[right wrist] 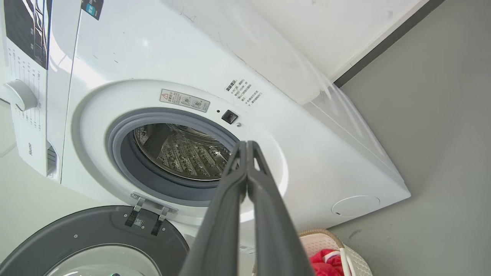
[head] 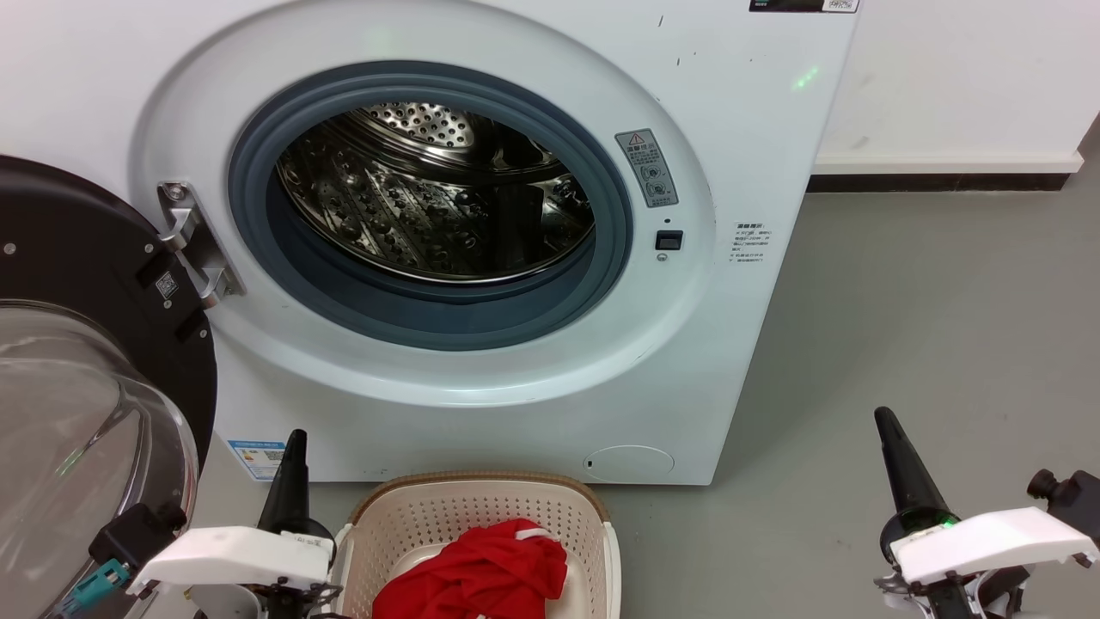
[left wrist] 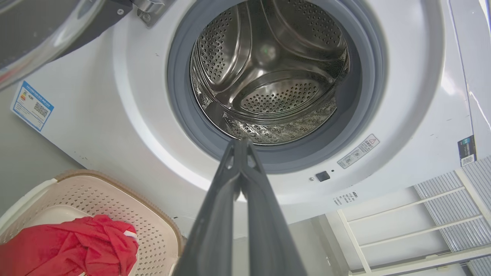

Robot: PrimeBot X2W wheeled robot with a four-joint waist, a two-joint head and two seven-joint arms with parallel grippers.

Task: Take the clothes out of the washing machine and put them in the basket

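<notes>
The red clothes lie bunched inside the cream basket on the floor in front of the white washing machine. Its door stands swung open at the left, and only bare steel shows in the drum. My left gripper is shut and holds nothing, just left of the basket. My right gripper is shut and holds nothing too, well to the right over bare floor. The left wrist view has the clothes in the basket at lower left. The clothes also peek out in the right wrist view.
Grey floor spreads right of the machine up to a white wall with a dark skirting. The open door's glass bowl bulges out close to my left arm.
</notes>
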